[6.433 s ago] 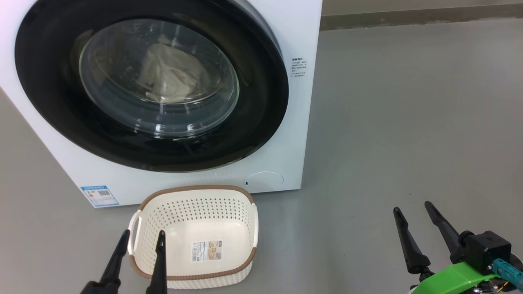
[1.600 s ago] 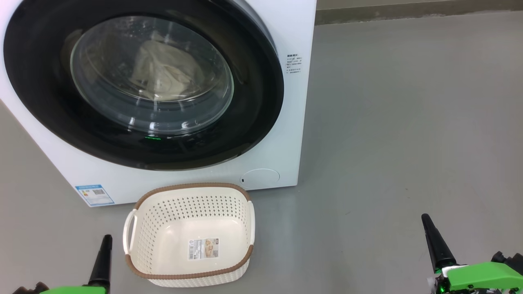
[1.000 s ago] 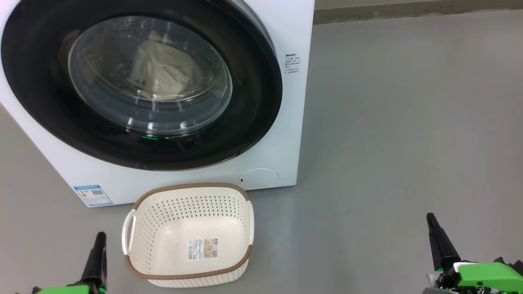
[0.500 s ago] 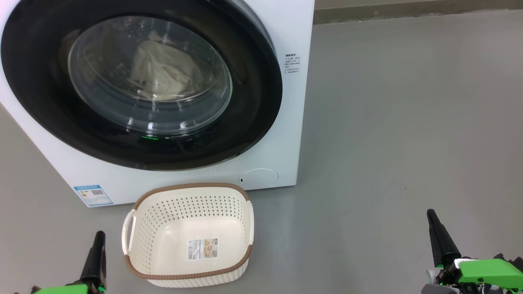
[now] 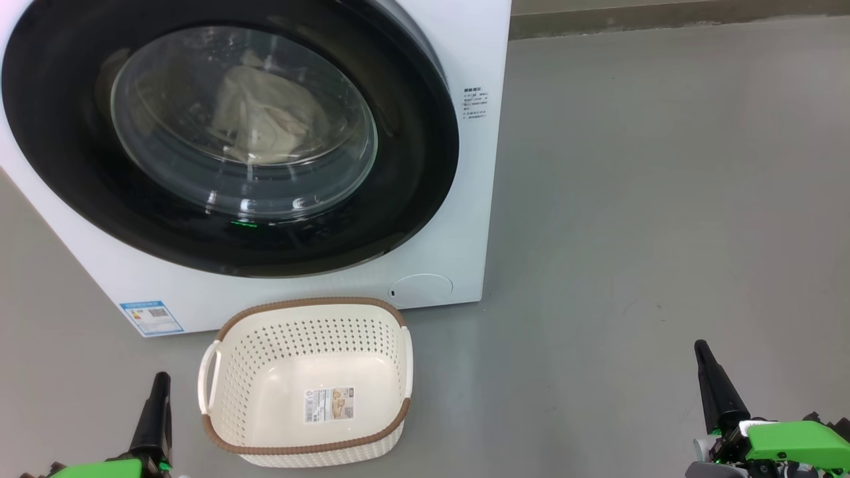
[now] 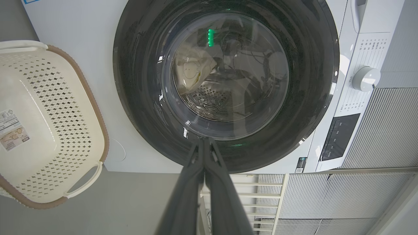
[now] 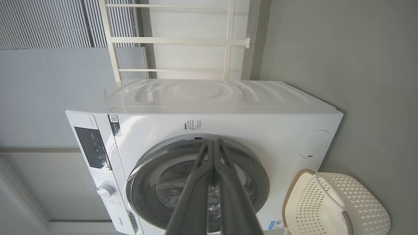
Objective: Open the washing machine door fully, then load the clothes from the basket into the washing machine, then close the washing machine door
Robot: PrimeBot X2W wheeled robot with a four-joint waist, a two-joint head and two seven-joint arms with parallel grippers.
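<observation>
Smooth grey floor (image 5: 631,199); pale ribbed wall panels (image 6: 385,130) behind washing machine (image 5: 473,199)

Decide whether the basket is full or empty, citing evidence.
Empty. The basket shows its bare bottom and label sticker; pale clothes sit behind the washing machine door glass.

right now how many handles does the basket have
2: one white handle on the basket's left end, the other on its right end. Neither is hidden.

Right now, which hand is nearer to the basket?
Left. The left hand is close beside the basket, at its left side, not touching; the right hand is far off on the basket's right side.
</observation>
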